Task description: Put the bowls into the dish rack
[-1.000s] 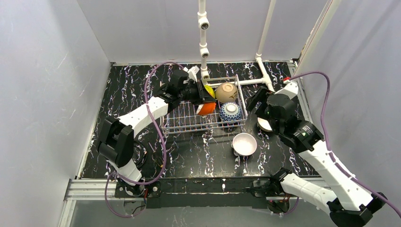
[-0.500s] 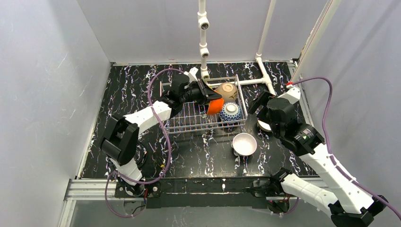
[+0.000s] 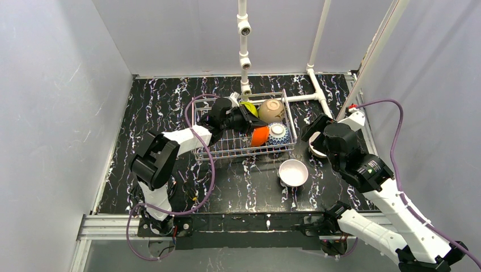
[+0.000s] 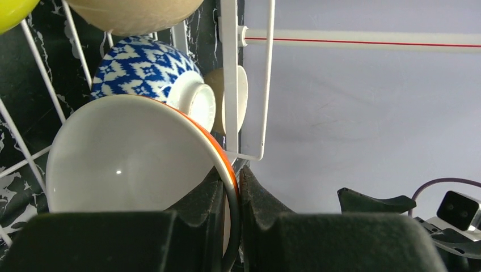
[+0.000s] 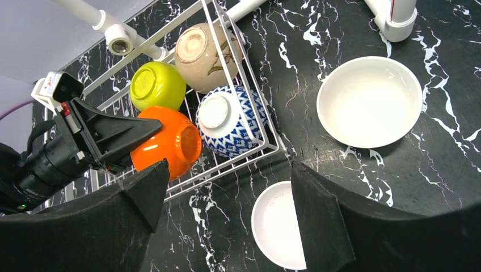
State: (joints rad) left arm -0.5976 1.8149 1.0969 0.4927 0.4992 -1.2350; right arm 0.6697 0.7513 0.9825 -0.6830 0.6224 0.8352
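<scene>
While the left gripper pinches the rim of the round orange bowl mid-frame, a careless release could knock it against the blue-and-white patterned bowl; the right gripper gapes wide, empty.

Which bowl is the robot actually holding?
The orange bowl: the left arm's jaws pinch its rim inside the dish rack; nothing grips the others.

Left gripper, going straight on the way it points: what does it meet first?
Most likely the blue-and-white bowl, lying just beyond the rim of the orange bowl that the left gripper is shut on; the held bowl would touch first. The rack wall comes after. Depth is unclear.
</scene>
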